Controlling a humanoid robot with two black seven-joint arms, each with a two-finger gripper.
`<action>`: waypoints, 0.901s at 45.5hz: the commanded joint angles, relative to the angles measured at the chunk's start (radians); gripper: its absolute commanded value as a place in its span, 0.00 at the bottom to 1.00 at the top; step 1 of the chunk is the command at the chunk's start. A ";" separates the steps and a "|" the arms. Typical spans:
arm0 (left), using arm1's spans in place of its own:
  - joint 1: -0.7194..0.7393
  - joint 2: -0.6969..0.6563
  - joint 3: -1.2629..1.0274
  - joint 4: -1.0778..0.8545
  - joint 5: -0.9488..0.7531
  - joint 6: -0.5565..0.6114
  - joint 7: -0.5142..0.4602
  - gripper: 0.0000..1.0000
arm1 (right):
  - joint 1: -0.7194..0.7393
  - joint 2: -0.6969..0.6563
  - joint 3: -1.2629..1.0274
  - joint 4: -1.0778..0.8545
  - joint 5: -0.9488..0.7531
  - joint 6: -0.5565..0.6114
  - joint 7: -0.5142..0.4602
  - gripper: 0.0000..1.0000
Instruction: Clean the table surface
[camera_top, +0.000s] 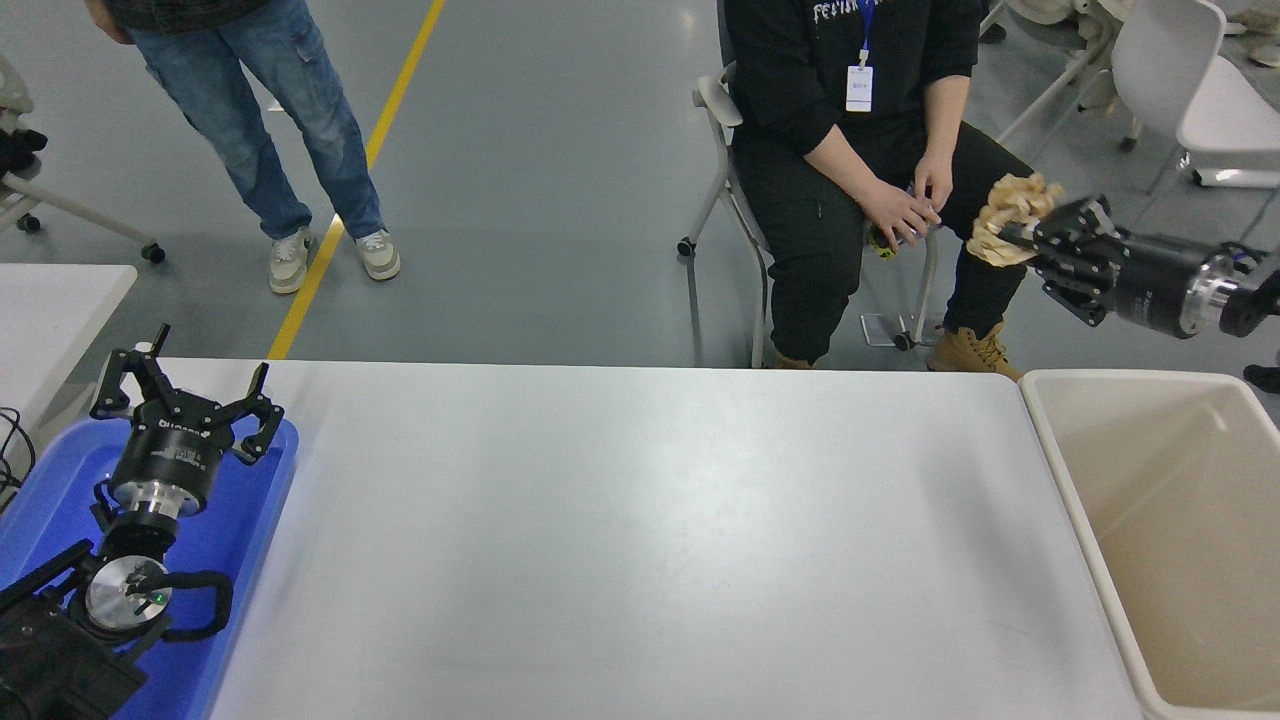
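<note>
From the head view, the table surface (640, 540) fills the lower middle of the picture, a wide matte white top with rounded far corners, showing soft glare near its centre. Against its right end stands a beige plastic bin (1075, 480), its pale inside walls in view. At the left end a blue tray (255, 520) lies along the table's edge, and the left gripper (185, 390) is parked over it, jaws spread wide, nothing between them. Beyond the tray, at the far left, a corner of a smaller white tabletop (60, 300) shows.

The right gripper (1015, 235) comes in from the right edge, raised in front of the floor past the table's far right corner and the bin's far rim. Its jaws pinch a crumpled ball of brown paper (1005, 215).

The room has a grey floor (540, 180) with a yellow line (350, 190) running diagonally toward the table. A person in blue jeans (260, 130) stands at the upper left. A person in black clothes (830, 150) sits on a grey chair (715, 110) at the table's far side, hands together over the lap, near the held paper. White chairs (1190, 90) stand at the upper right.
</note>
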 joint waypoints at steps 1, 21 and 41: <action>0.000 0.000 0.000 0.000 0.000 0.000 0.001 1.00 | -0.062 -0.003 0.000 -0.090 0.018 -0.115 -0.061 0.00; 0.000 0.000 0.000 0.000 0.000 0.000 0.001 1.00 | -0.138 -0.013 -0.001 -0.170 0.018 -0.272 -0.291 0.00; 0.000 0.000 0.000 0.000 0.000 0.000 0.001 1.00 | -0.226 -0.055 -0.026 -0.178 0.058 -0.333 -0.493 0.00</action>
